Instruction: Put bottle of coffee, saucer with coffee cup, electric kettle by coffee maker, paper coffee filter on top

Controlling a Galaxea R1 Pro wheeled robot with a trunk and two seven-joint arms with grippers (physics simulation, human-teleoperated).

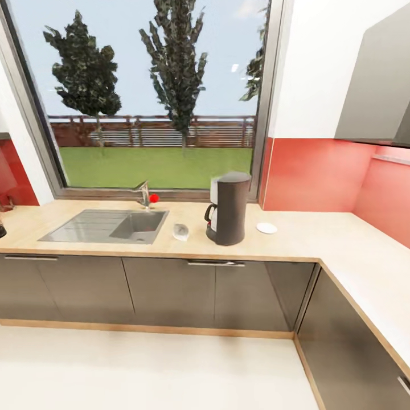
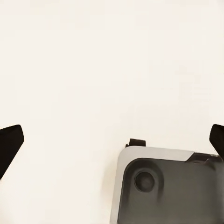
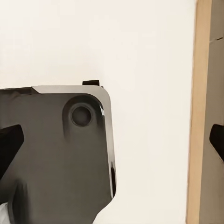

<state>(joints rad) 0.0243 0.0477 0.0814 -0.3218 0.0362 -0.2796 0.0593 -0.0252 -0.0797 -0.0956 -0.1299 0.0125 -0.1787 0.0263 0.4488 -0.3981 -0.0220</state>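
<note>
You face the surface (image 1: 296,239) from a little way off. The coffee maker (image 1: 229,208) stands just right of the sink (image 1: 108,225), with the saucer (image 1: 266,228) near its right side and a small pale item (perhaps the paper filter, hard to tell) (image 1: 181,231) between it and the sink. Both tools, left tool (image 2: 112,140) and right tool (image 3: 112,140), hang spread and empty over the floor (image 1: 142,370), idle because nothing is within reach yet.
</note>
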